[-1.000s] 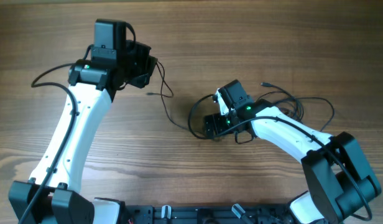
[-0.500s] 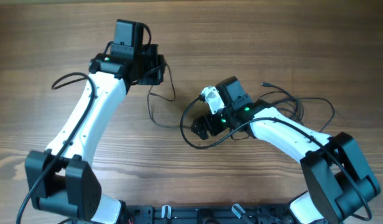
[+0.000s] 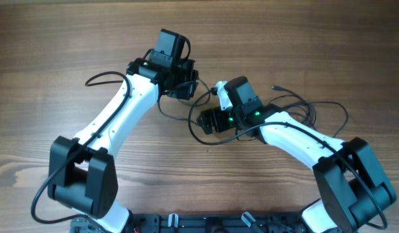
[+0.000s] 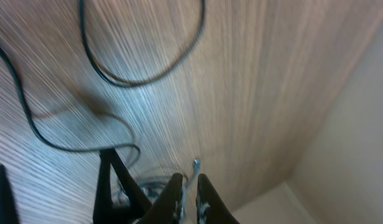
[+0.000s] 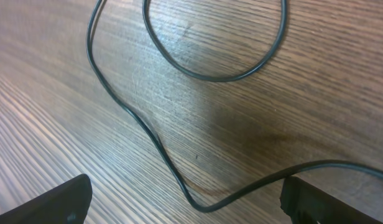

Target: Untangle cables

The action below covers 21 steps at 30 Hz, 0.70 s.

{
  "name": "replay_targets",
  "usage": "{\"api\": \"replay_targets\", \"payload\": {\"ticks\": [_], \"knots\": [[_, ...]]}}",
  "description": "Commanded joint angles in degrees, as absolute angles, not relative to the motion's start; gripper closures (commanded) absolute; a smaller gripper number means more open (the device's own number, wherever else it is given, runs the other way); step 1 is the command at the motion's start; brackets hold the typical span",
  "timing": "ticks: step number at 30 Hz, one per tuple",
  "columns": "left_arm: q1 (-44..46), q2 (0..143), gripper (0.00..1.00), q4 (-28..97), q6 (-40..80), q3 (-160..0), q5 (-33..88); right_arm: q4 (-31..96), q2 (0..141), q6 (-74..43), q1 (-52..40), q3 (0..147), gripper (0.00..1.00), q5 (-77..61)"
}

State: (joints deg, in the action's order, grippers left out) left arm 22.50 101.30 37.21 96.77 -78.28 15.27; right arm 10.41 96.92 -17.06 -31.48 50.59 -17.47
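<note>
Thin black cables (image 3: 303, 109) lie tangled on the wooden table at the right, and a loop (image 3: 198, 137) of them reaches out to the middle. My left gripper (image 3: 186, 87) sits just above and left of the right gripper (image 3: 206, 121). In the left wrist view its fingers (image 4: 176, 198) stand nearly together on a thin cable. That cable's small plug tip (image 4: 196, 164) pokes out past them. More cable (image 4: 135, 81) curves over the wood beyond. In the right wrist view my right gripper (image 5: 191, 208) is wide open low over the table, and a cable (image 5: 198, 205) runs across the wood between its fingers without touching them.
The left arm's thick wire (image 3: 102, 77) arches over the table at the left. A loose plug end (image 3: 275, 86) lies at the back right. The black arm base (image 3: 186, 223) runs along the front edge. The table's edge (image 4: 303, 162) shows in the left wrist view.
My left arm has swung right and a little forward with its cable, up close to the right gripper. The cable loop in the middle has bunched toward the right gripper, which edged left.
</note>
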Motion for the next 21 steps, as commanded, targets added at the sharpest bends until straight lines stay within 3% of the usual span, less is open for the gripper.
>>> {"api": "replay_targets", "payload": {"ticks": [1,4,6,9,14,16,18,21], "knots": [[20.95,102.89,0.90,37.50,92.73,-78.65,13.17,9.82,98.04,-31.68,-31.66,50.02,0.00,-15.16],[18.24,102.69,0.81,37.23,88.16,-78.65,12.80,7.81,98.04,-33.76,-31.66,50.02,0.00,-14.26],[15.86,102.69,0.63,37.26,82.32,-78.65,12.99,6.42,98.04,-31.33,-31.70,50.02,0.00,-12.49],[13.23,102.72,0.49,37.28,67.16,-78.65,13.02,6.92,98.04,-32.25,-31.66,50.02,0.00,-5.54],[12.75,102.78,0.18,37.47,40.56,-78.65,12.97,13.54,98.04,-46.92,-31.66,50.02,0.00,-4.89],[12.91,102.78,0.09,37.41,35.53,-78.65,12.95,15.27,98.06,-49.98,-31.66,50.02,0.00,-4.89],[12.91,102.87,0.02,37.30,31.20,-78.65,12.05,16.88,98.37,-53.80,-31.66,50.02,0.00,-5.17],[12.84,102.87,0.00,37.78,30.22,-78.65,8.75,14.70,99.18,-53.95,-31.68,50.02,0.00,-5.54]]}}
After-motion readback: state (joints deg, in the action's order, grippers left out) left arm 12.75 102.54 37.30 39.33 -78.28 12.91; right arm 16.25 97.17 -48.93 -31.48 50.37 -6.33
